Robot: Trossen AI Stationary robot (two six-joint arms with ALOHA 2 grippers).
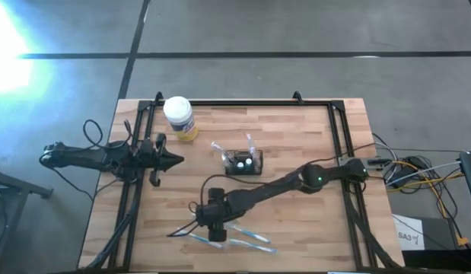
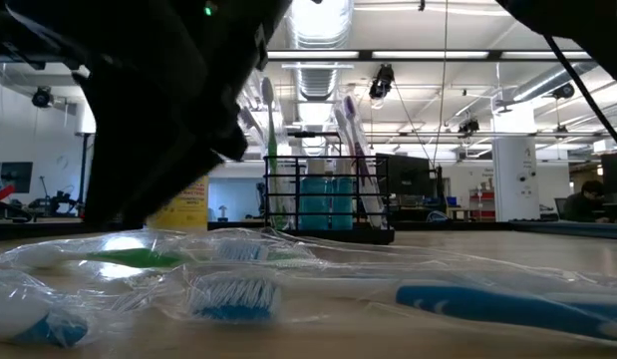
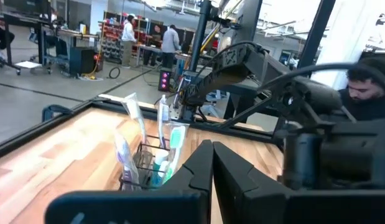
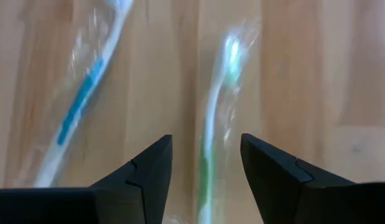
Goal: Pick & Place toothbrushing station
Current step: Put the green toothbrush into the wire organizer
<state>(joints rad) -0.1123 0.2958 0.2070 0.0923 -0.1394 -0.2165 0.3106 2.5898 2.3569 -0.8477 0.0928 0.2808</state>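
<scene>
The wooden table (image 1: 296, 221) carries the toothbrushing station (image 1: 243, 163), a yellow jar (image 1: 179, 119) — and wrapped toothbrushes (image 1: 239, 237).

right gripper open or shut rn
Open: in the right wrist view the right gripper has its fingers spread apart, straddling a wrapped green toothbrush without touching it.

Strong white glare burns out the upper left corner of the high view, washing across the grey floor (image 1: 296, 30), while the wooden table (image 1: 296, 137) sits evenly lit with only faint shadows. At table height, ceiling strip lights (image 2: 428, 55) shine behind a dark, backlit arm (image 2: 158, 100), and wrapped toothbrushes (image 2: 238, 294) in the foreground are soft. The right wrist view is blurred, its green toothbrush (image 4: 214, 130) smeared.
</scene>
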